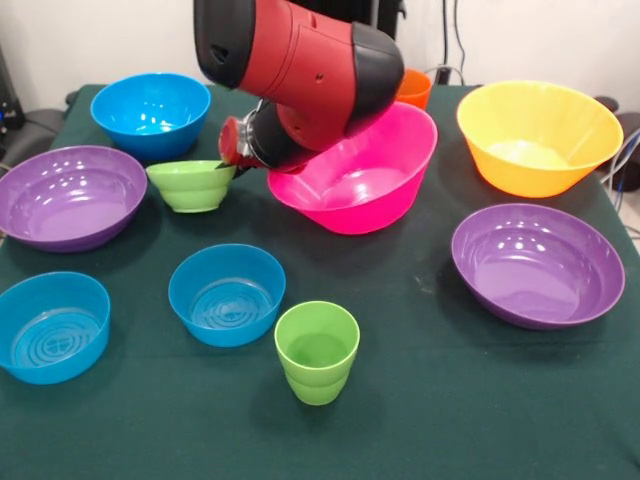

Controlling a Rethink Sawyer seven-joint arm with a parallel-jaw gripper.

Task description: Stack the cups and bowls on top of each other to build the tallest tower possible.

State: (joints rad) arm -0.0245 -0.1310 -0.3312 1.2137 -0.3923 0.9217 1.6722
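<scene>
My gripper [228, 160] hangs from the red and black arm, right at the near rim of the small lime green bowl [190, 186]; it is closed on the rim. Just right of it sits the large pink bowl [365, 180], partly covered by the arm. The orange cup [414, 88] peeks out behind it. The lime green cup [317, 352] stands upright at the front centre. Two blue bowls [227, 294] [52, 327] sit front left and a third blue bowl [150, 112] sits at the back left. No tower shows; each piece stands alone.
A purple bowl [68, 196] lies at the left edge and another purple bowl [537, 266] at the right. The yellow-orange bowl [538, 136] is at the back right. The dark green tablecloth [430, 400] covers the table. Cables hang behind the back right corner.
</scene>
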